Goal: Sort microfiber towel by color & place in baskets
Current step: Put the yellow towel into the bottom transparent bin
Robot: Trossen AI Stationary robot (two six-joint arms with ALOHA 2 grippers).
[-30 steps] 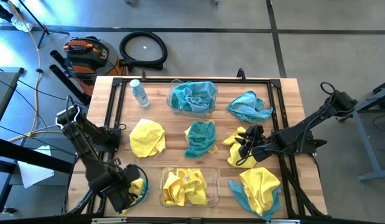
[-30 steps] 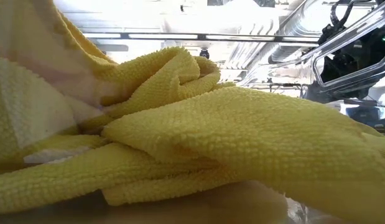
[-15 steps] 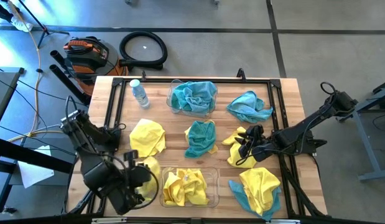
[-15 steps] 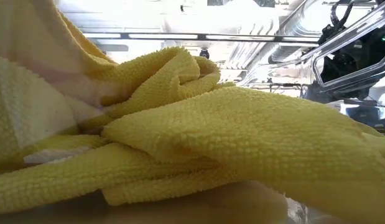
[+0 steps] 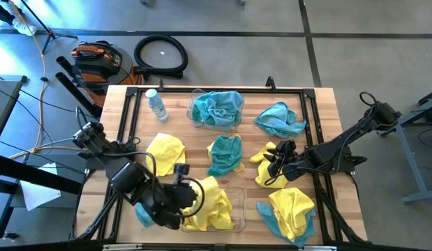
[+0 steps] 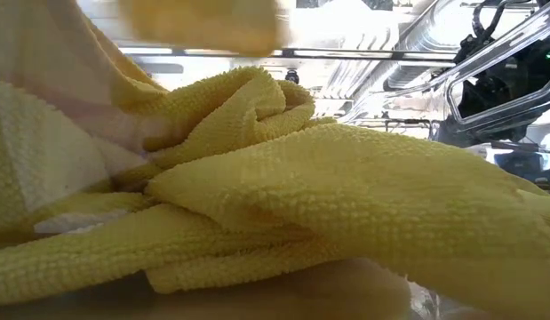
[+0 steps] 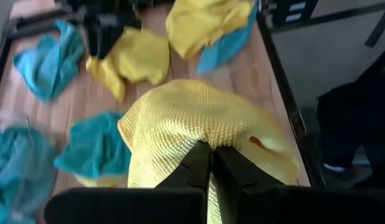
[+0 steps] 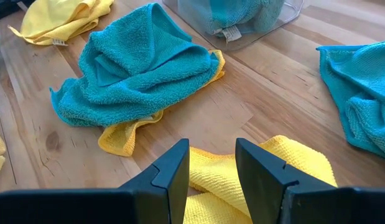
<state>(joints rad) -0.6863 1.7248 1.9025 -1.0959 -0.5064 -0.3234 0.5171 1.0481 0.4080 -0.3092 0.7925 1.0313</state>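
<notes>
My left gripper is shut on a yellow towel and holds it over the near clear basket, which has yellow towels in it. The held towel shows as a yellow blur at the top of the low view. A teal towel lies on the table under the left arm. The far basket holds teal towels. My right gripper is open and hovers just above a yellow towel on the right side of the table. My left gripper pinches the yellow towel between its two fingers at a bunched fold. The cloth is lifted clear and drapes around and beyond the fingertips, slack, above the near basket. One layer or several, I cannot tell.
Loose towels lie on the table: a yellow one, a teal one over yellow, a teal one far right, a yellow and teal pile near right. A small water bottle lies by the far-left corner.
My left gripper has swung from the table's near-left corner toward the right along the near edge, carrying the yellow towel lifted clear to above the near basket. A teal towel stays behind where the gripper was. The right arm has kept still.
</notes>
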